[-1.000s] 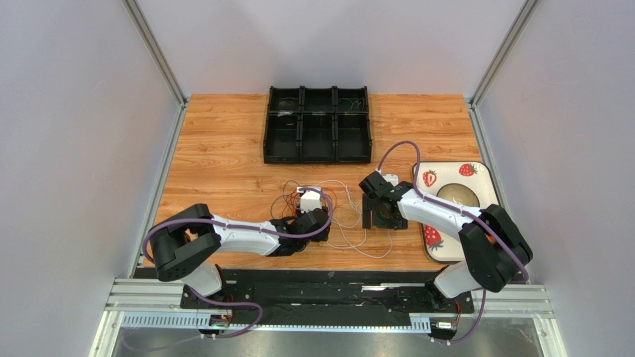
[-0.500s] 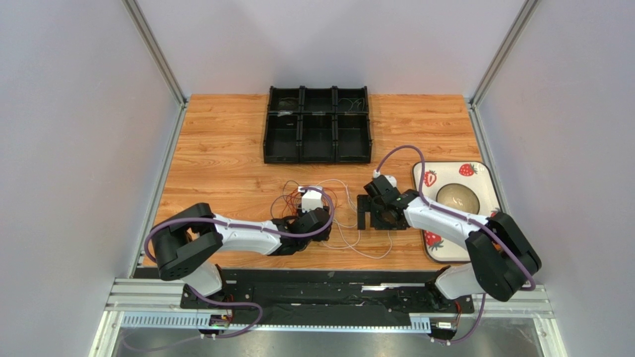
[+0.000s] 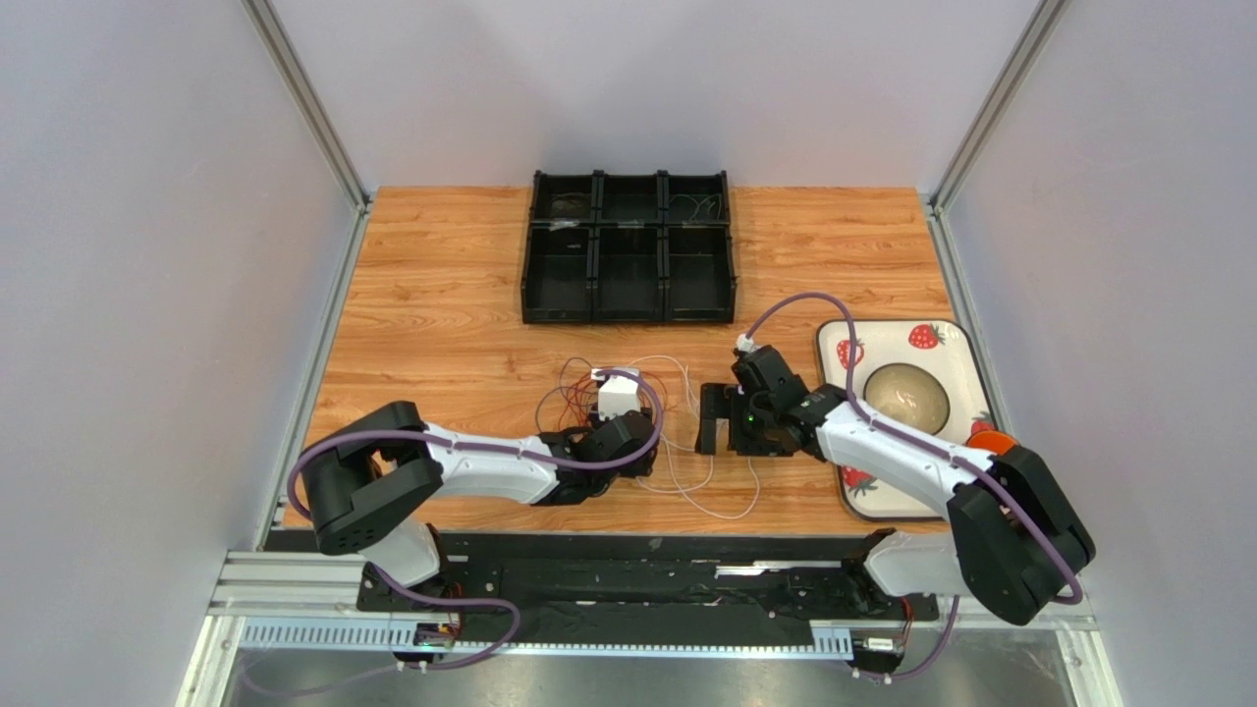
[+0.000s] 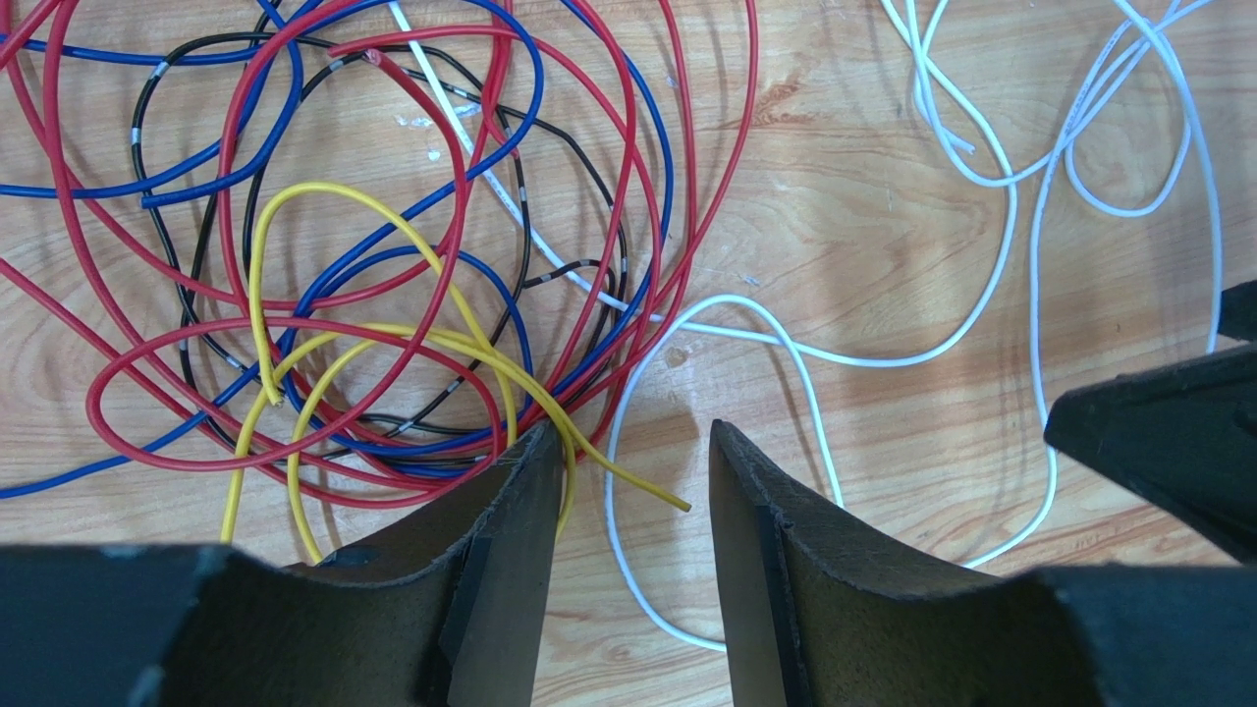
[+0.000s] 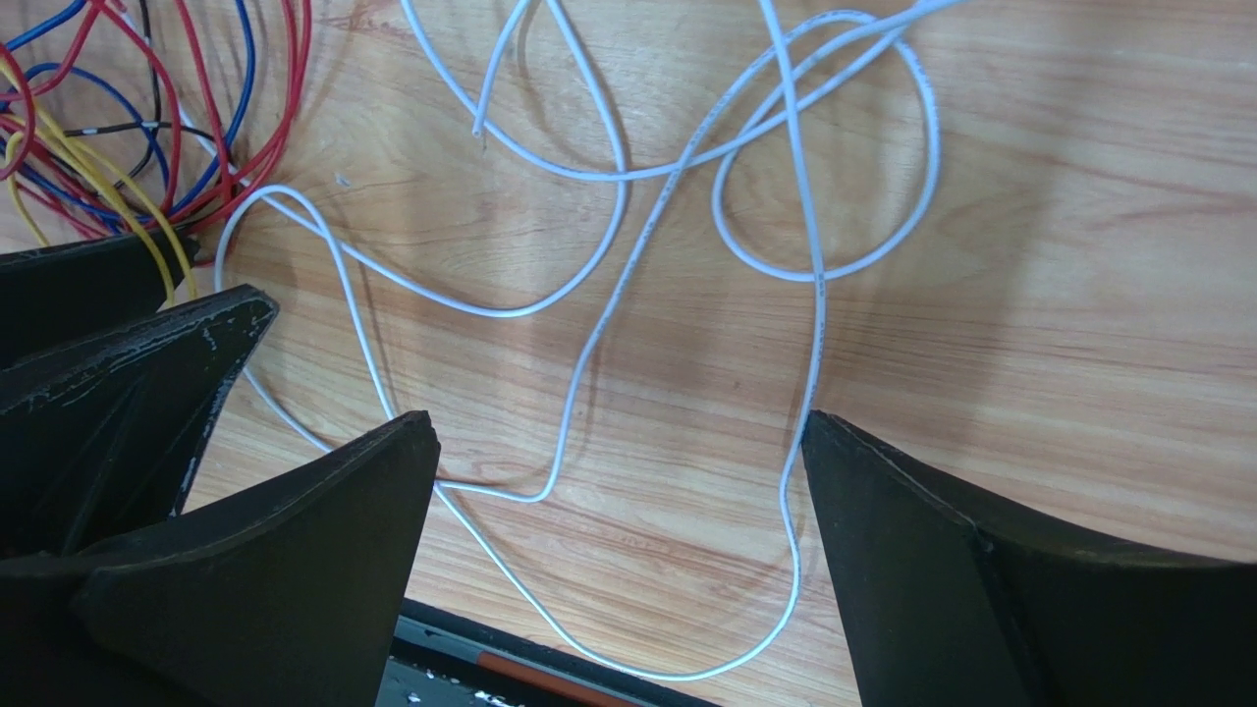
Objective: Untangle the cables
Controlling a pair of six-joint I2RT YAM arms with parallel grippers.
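Honestly, the cables (image 3: 672, 427) lie on the table (image 3: 443, 295) between your grippers: coloured knot (image 4: 384, 295) left, white loops (image 5: 816, 354) right. Your left gripper (image 4: 635, 486) is slightly parted, right gripper (image 5: 620, 486) spread wide, both empty. Probably light, floppy, slippery; pinch a white loop away from crossings.

A black plastic organiser tray (image 3: 630, 251) with six compartments, three across and two deep, sits at the far middle of the light wooden tabletop (image 3: 428, 295). At the right edge lies a white tray printed with red strawberries (image 3: 885, 339). A round tan bowl (image 3: 903, 388) rests on it. Pale grey walls (image 3: 148, 221) enclose the table.
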